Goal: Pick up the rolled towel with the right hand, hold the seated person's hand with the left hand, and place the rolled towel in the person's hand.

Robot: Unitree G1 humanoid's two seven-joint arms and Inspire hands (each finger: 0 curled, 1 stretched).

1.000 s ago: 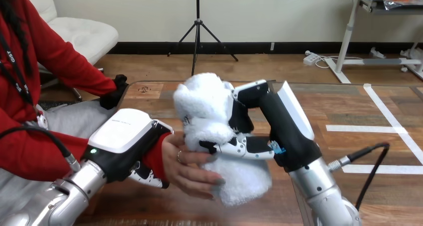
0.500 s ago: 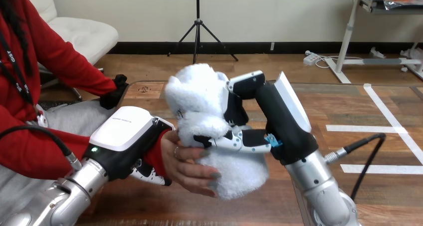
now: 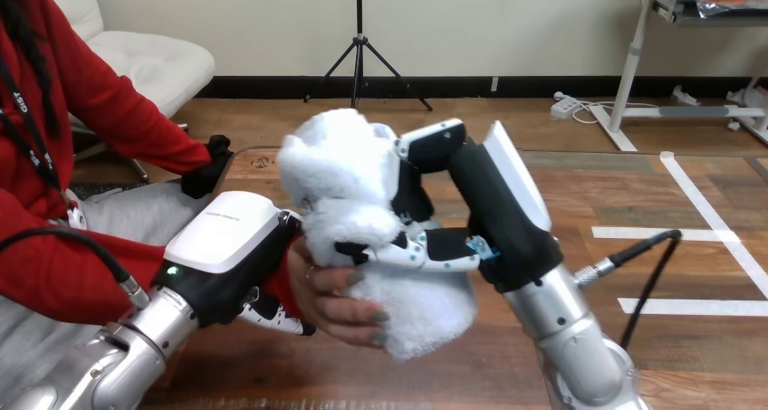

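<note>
You have the right hand [image 3: 475, 206] closed on the rolled towel [image 3: 340, 179], thumb crossing its front and fingers behind it, with the white roll held upright above the wooden table [image 3: 616, 193] near mid-view. The towel's lower end lies against the open palm of the person's hand [image 3: 340, 303], whose fingers reach under and in front of it, so both that hand and the right hand touch the towel. Your left hand [image 3: 226, 247] sits over the person's wrist at the red sleeve's cuff, fingers curled beneath the wrist, white back shell facing up.
</note>
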